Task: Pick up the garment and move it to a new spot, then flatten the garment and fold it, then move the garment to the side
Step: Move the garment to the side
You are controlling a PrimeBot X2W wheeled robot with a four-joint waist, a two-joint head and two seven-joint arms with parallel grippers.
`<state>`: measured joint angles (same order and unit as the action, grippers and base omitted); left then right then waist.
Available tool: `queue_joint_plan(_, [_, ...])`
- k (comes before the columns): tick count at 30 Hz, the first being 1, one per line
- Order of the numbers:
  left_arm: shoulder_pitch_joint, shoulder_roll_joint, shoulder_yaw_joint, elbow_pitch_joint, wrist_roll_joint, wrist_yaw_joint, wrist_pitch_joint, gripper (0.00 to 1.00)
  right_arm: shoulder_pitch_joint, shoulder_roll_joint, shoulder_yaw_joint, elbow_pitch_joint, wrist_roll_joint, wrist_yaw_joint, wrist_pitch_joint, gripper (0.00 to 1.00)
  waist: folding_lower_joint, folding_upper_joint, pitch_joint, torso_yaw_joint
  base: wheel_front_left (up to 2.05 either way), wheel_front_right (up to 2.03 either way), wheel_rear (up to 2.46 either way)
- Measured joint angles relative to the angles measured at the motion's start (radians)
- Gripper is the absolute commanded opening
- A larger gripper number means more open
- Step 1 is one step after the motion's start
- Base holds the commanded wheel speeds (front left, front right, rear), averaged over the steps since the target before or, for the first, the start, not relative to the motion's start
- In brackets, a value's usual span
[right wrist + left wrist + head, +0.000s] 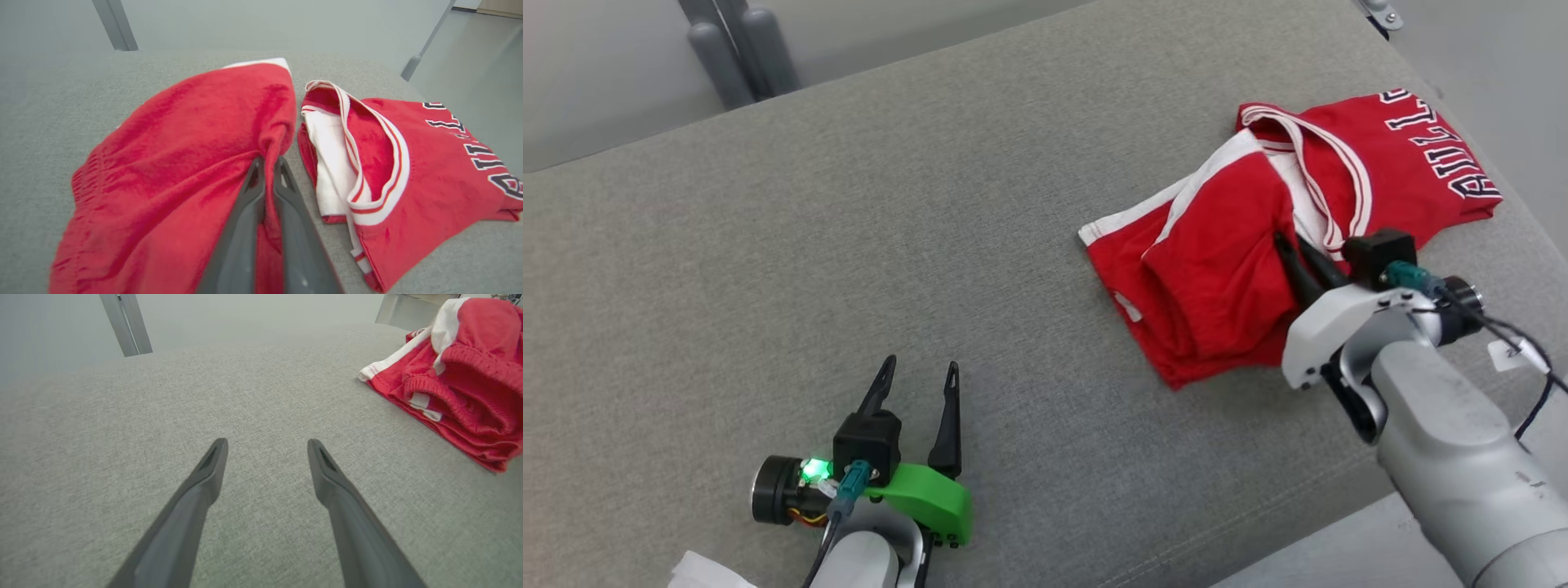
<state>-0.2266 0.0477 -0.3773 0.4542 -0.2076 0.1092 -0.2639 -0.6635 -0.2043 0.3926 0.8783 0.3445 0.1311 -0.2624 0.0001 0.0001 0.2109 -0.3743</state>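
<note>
The garment (1209, 269) is a pair of red shorts with white side stripes, folded over on the grey fabric surface (890, 204) right of centre. My right gripper (1290, 245) is shut on a pinch of its red cloth; in the right wrist view the fabric (184, 155) bunches between the closed fingertips of the right gripper (269, 161). My left gripper (919, 367) rests open at the lower left, well away from the shorts. In the left wrist view its spread fingers (267, 443) hold nothing, and the shorts (470, 384) lie at the upper right.
A folded red jersey (1405, 155) with white trim and dark lettering lies just right of the shorts, also seen as the jersey (429, 163). The surface's edge runs close by at the lower right. Grey metal legs (739, 49) stand beyond the far edge.
</note>
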Motion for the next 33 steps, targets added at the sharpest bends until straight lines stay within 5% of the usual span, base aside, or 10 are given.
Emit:
queue_joint_plan(17, [-0.04,0.0,-0.005,-0.021,0.02,-0.003,0.0,1.0,-0.204,-0.299,-0.256,0.282,-0.216,0.0,0.0,0.0,0.0,0.0,0.074,0.186,0.0,0.0,0.0])
queue_joint_plan(18, [-0.04,0.0,0.0,-0.023,0.019,-0.002,0.0,1.0,-0.209,-0.314,-0.287,0.288,-0.234,0.001,0.0,0.38,0.0,0.0,0.078,0.193,0.0,0.0,0.0])
queue_joint_plan(19, [-0.04,0.0,0.007,-0.023,0.019,-0.002,0.0,1.0,-0.213,-0.33,-0.32,0.295,-0.251,0.001,0.0,1.0,0.0,0.0,0.082,0.2,0.0,0.0,0.0])
queue_joint_plan(25, [-0.038,0.001,0.053,-0.031,0.019,0.013,0.0,1.0,-0.2,-0.333,-0.554,0.222,-0.351,0.0,0.0,1.0,0.0,0.0,0.092,0.221,0.0,0.0,0.0])
queue_joint_plan(33, [-0.009,0.001,0.124,-0.053,0.02,0.023,0.0,1.0,-0.063,-0.078,-0.638,-0.094,-0.416,0.0,0.0,1.0,0.0,0.0,0.049,0.225,0.0,0.0,0.0])
